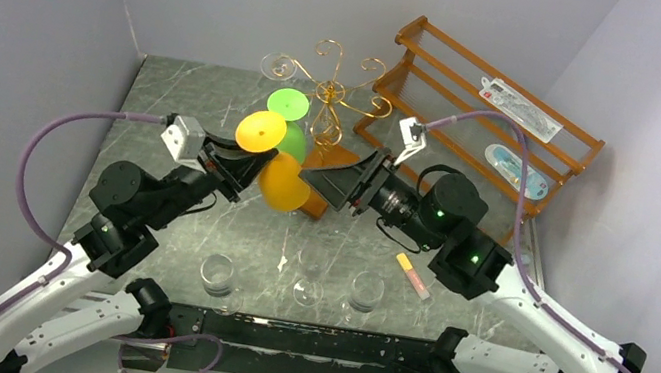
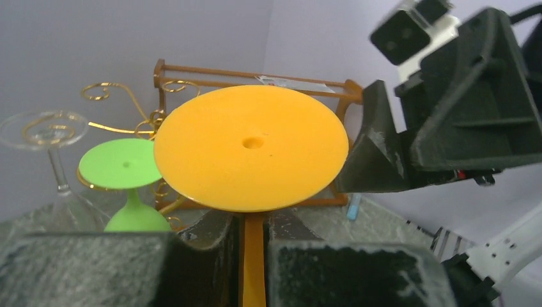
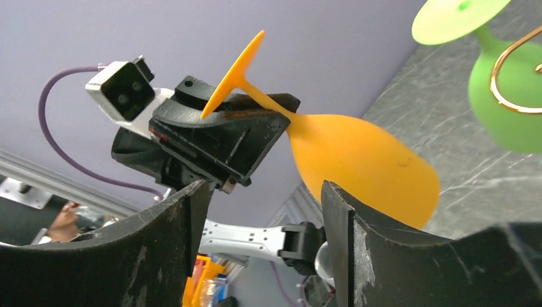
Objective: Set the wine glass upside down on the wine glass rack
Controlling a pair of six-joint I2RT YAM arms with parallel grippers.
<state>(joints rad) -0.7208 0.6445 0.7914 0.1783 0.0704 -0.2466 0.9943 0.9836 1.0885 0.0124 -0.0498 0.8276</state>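
Pinching the thin stem, the left gripper (image 2: 254,256) holds the orange wine glass (image 1: 282,181) foot up and bowl down, somewhat tilted, above the middle of the desk. The right gripper (image 3: 265,217) has its jaws spread wide and empty, just beside the bowl. Behind them, toward the far edge, stands the gold wire rack (image 1: 329,95). A green glass (image 1: 289,109) and a clear glass (image 1: 276,64) already hang on its left arms, and the curls on its right side look free. The step in hand seems to be handing the glass to the right gripper. To hang it on a free curl afterwards, level the foot and raise it above the wire. Then slide the stem sideways into the opening and lower until the foot rests, keeping clear of the green glass.
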